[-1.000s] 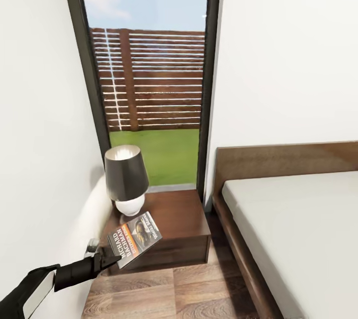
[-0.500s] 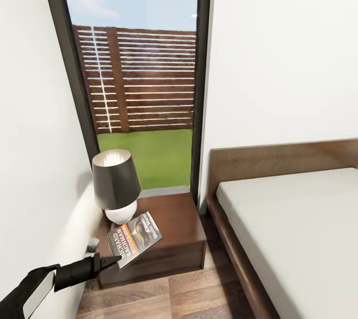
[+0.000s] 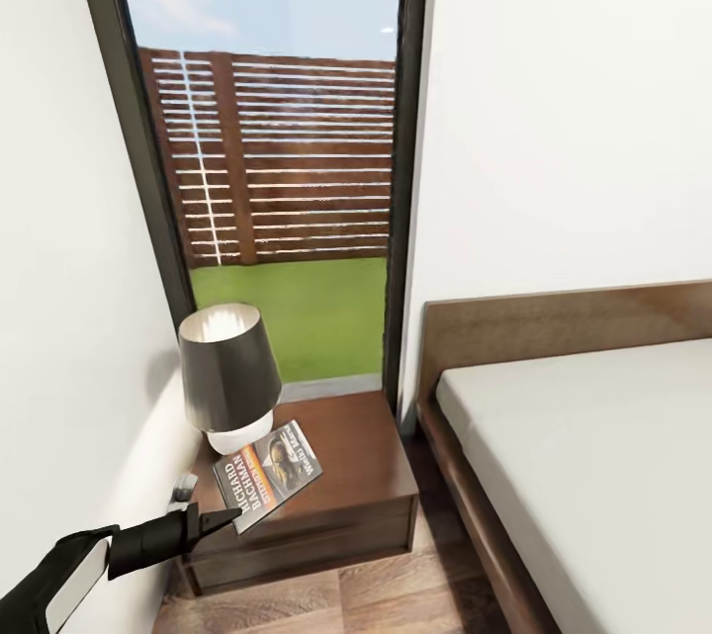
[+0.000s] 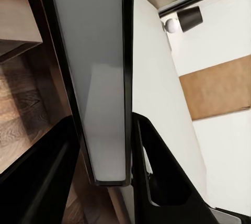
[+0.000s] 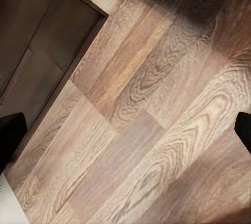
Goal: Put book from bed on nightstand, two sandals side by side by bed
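Head view: left gripper, black fingers clamped on the lower corner of the thin dark grey paperback book with an orange band. Book is tilted, held above the front left part of the dark brown wooden nightstand, beside a lamp with a dark shade and white base. Dark-framed bed with a pale mattress stands right of the nightstand. Right wrist view: black fingertips spread wide apart over wood-plank floor.

Left end effector clamped on book; right fingertips spread.
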Tool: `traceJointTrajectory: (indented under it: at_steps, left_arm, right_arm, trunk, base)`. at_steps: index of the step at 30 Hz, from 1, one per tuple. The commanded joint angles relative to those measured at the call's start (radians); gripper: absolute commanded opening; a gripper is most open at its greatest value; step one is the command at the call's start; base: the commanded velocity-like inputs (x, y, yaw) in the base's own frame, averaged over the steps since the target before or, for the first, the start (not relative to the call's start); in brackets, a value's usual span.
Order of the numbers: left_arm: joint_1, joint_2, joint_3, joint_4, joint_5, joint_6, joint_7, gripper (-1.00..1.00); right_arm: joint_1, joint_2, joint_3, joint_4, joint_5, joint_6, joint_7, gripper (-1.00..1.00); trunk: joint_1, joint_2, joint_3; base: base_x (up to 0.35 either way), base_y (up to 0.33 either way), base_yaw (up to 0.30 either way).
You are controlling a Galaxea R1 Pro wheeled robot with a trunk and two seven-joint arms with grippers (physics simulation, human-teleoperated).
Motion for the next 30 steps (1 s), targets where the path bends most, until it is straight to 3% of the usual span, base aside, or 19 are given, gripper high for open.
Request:
traceJointTrajectory:
  at_steps: [1,22,30]
  left_arm:
    - [-0.001,0.001,-0.004,0.000,0.009,0.008,0.001,-1.00]
    - [-0.001,-0.017,-0.002,0.000,0.007,0.008,0.005,-1.00]
    - [0.001,-0.038,-0.002,-0.002,0.010,0.015,0.030,-1.00]
  right_arm:
    - [-0.001,0.000,0.008,0.001,-0.010,-0.005,0.004,1.00]
    - [-0.001,0.000,0.009,0.003,-0.010,-0.004,0.006,1.00]
    - [-0.001,0.000,0.009,0.003,-0.011,-0.003,0.008,1.00]
  trunk:
    - [0.000,-0.001,-0.001]
    - [0.000,-0.001,-0.001]
    - [0.000,-0.001,-0.001]
  base:
    - [0.135,0.008,0.000]
    - [0.033,0.001,0.000]
    - [0.000,0.000,0.000]
